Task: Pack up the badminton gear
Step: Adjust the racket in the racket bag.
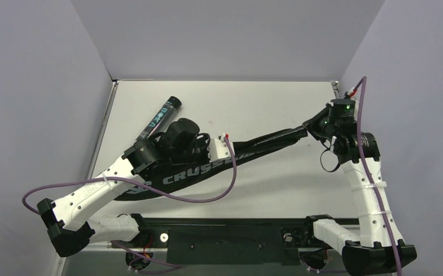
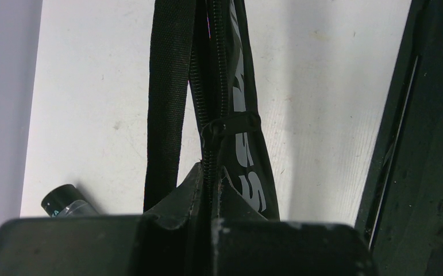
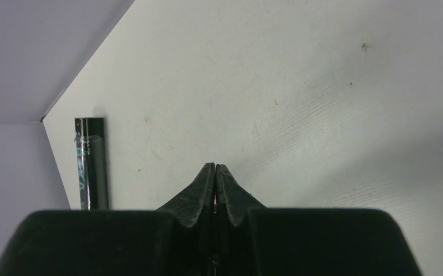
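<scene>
1. The bag (image 1: 196,172), lettered CROSSWAY, lies slantwise on the bench (image 1: 276,103). Its wide end is at 8 o'clock and its narrow end reaches toward 2 o'clock.
2. The left hand (image 2: 210,198) is clamped on the bag's zip seam near the middle. The zip (image 2: 210,86) and a webbing strap (image 2: 167,86) run away from its fingers.
3. The right hand (image 3: 215,172) has its fingers pressed together. From above, the bag's narrow end runs straight into it, so it likely pinches that tip.
4. The tube (image 1: 158,118) lies outside the bag at 10 o'clock, just beyond the left arm.
5. No rackets show, and whether they are inside the bag cannot be told.
6. The step in hand looks like holding the bag taut for work on the zip.
7. With the tube unpacked, the next move probably calls for one hand to let go and fetch it, and for an opening wide enough to take it.
</scene>
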You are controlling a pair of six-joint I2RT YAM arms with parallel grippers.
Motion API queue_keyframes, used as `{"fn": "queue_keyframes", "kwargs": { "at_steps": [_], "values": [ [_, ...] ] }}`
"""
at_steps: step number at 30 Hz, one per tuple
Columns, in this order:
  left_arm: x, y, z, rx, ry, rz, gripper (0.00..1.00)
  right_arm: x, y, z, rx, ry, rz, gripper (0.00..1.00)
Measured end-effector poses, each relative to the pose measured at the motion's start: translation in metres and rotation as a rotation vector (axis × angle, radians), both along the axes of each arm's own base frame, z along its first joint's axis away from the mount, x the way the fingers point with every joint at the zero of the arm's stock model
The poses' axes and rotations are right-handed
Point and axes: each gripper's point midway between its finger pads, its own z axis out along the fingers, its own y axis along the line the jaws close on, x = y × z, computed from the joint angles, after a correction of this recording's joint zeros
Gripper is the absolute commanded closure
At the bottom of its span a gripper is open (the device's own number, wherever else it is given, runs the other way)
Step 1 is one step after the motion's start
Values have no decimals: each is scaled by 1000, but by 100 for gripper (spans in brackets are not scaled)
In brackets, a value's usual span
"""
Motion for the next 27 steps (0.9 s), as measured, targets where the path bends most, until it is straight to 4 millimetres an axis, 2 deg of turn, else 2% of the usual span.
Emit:
{"fn": "queue_keyframes", "kwargs": {
  "at_steps": [7,14,17,24,27],
  "values": [
    [-2,2,-3,11,11,3,100,-5,38,-6,-34,-2,100,100],
    [-6,10,-18,55,46,14,100,-15,54,-42,-36,50,93,100],
    [-8,14,-23,72,61,22,100,-20,62,-51,-27,61,90,100],
    [-9,27,-28,109,73,53,100,-24,83,-50,-20,33,98,100],
    [-9,30,-28,113,71,60,100,-25,85,-51,-18,36,94,100]
  ]
}}
